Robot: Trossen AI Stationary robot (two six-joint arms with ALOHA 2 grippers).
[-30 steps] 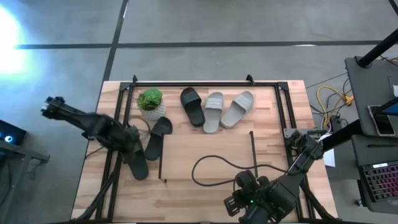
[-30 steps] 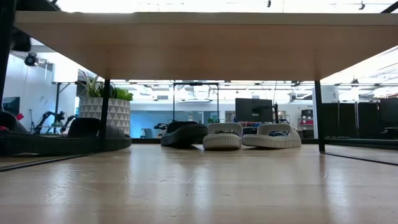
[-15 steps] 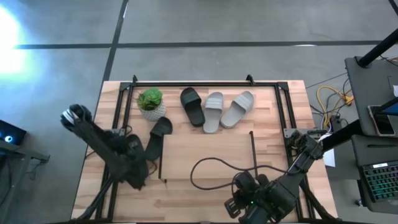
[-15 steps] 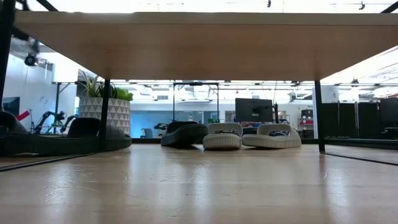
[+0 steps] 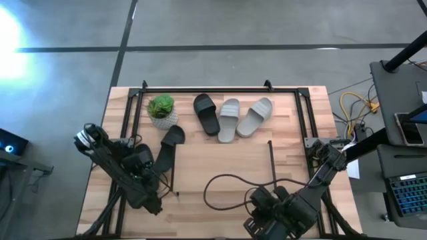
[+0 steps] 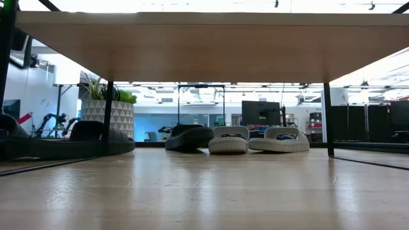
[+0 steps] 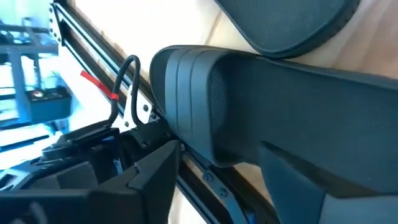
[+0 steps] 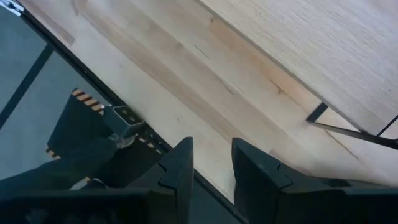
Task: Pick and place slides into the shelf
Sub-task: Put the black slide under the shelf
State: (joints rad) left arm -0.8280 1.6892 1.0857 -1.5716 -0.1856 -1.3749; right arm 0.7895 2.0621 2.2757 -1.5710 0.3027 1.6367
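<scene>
My left gripper [image 5: 152,203] is low at the table's left, beside the shelf's [image 5: 220,160] left frame. Its fingers stand apart above a black slide [image 7: 205,106], which fills its wrist view. A second black slide [image 5: 170,143] lies with its heel end under the shelf's left end. Behind the shelf a black slide [image 5: 206,113] and two light grey slides [image 5: 229,120] [image 5: 255,117] lie on the table. My right gripper [image 8: 211,168] hangs over the near right edge, open by a narrow gap with nothing in it. My left gripper has both fingers above the black slide, just behind its broad strap [image 7: 193,87]. The fingers slant down across the slide. Whether it rests on the table, I cannot tell.
A small potted plant [image 5: 162,110] stands at the back left, near the shelf's corner. A black cable [image 5: 227,183] loops over the shelf top. Black rails [image 5: 127,120] run along the table's left, far and right sides. A desk with a laptop [image 5: 407,193] stands to the right.
My left gripper has swung toward the table's near edge and sunk, tipping further downward. The black slide has stayed about where it was, at the near left of the shelf. My right gripper has rolled a little in place.
</scene>
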